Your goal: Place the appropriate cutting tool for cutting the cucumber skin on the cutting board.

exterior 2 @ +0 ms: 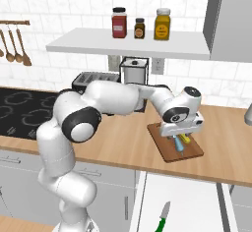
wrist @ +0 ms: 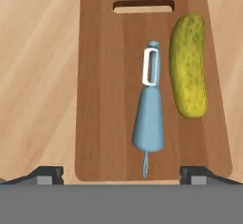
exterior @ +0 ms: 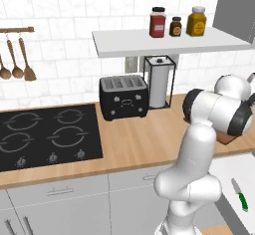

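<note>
On the cutting board (wrist: 104, 99), the blue-handled peeler (wrist: 149, 118) is lying flat just beside the cucumber (wrist: 189, 66), not touching it, so the placing is looking complete. Over the board the tool (wrist: 121, 174) is hovering with fingers spread wide, gripping nothing. By my judgement, only pulling the arm clear is left.

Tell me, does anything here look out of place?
One thing: a green-handled knife lies alone on a white surface, lower than the wooden counter and away from everything else. On the cutting board, the blue peeler and cucumber lie tidily side by side.
</note>
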